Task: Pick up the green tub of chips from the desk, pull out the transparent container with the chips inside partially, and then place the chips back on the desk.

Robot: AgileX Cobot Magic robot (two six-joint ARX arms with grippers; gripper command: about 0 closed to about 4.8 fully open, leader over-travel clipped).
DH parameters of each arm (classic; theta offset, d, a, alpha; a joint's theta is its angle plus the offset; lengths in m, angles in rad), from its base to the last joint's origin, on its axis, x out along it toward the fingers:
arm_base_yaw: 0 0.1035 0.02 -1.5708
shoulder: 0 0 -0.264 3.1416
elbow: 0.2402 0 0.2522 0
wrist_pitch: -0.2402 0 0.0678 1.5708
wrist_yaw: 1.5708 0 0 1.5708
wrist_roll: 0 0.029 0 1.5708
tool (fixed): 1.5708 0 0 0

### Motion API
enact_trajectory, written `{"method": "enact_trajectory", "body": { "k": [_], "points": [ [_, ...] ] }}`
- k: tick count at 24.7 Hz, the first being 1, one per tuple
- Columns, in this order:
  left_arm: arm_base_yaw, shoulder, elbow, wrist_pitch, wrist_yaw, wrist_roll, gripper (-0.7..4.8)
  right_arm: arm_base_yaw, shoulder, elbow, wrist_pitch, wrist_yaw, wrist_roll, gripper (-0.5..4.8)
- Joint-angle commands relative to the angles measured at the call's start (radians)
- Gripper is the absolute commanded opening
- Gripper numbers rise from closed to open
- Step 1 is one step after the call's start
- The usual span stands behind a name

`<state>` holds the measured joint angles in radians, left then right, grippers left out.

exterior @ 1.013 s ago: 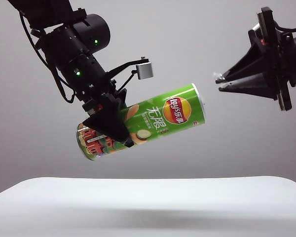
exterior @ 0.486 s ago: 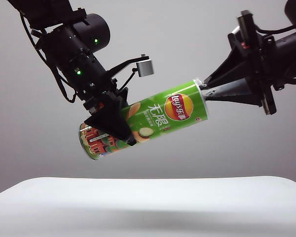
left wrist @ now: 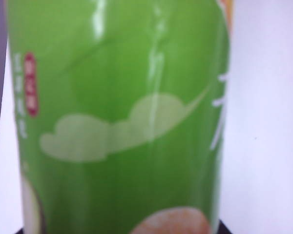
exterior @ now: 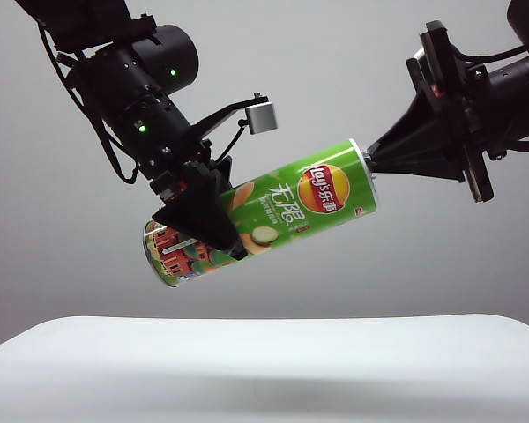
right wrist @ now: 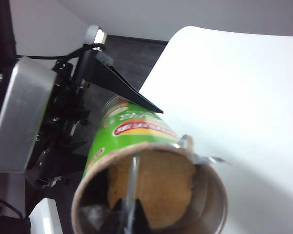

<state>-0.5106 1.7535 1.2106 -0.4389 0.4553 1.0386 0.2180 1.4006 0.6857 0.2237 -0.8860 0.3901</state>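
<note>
The desk [exterior: 264, 366] lies white across the lower part of the exterior view, with nothing touching it. Well above it hangs the tub [exterior: 264, 211], tilted so that its open end points toward two o'clock and its end with the red building artwork toward eight o'clock. The left arm comes down from eleven o'clock, its wrist bent so the left gripper [exterior: 201, 222] points toward five o'clock; its black fingers are clamped across the tub's lower third, one finger in front of the wall. In the left wrist view the tub's green wall [left wrist: 122, 117] fills almost the whole picture, blurred. The right arm reaches in from three o'clock, nearly level, dipping slightly toward the tub. The right gripper [exterior: 371, 162] has its fingers pressed together to a point at the tub's open rim. The right wrist view looks into the mouth: the fingertips [right wrist: 131, 214] sit at the near edge, closed on a thin clear edge, apparently the container [right wrist: 133, 180], with the orange-yellow chips [right wrist: 154, 187] behind it inside the cardboard wall.
</note>
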Motion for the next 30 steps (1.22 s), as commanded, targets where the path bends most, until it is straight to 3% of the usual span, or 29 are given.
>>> {"method": "enact_trajectory", "body": {
  "k": [1, 14, 30],
  "points": [
    [0.000, -0.004, 0.006, 0.007, 0.020, -0.001, 3.00, 0.001, -0.001, 0.004, 0.023, -0.002, -0.006, -0.08],
    [0.002, -0.003, 0.006, -0.030, -0.037, -0.003, 3.00, -0.010, -0.001, 0.004, 0.010, 0.058, -0.078, -0.08],
    [0.014, -0.003, 0.006, -0.053, -0.052, -0.002, 3.00, -0.154, -0.003, 0.004, -0.014, 0.013, -0.081, -0.08]
  ]
}}
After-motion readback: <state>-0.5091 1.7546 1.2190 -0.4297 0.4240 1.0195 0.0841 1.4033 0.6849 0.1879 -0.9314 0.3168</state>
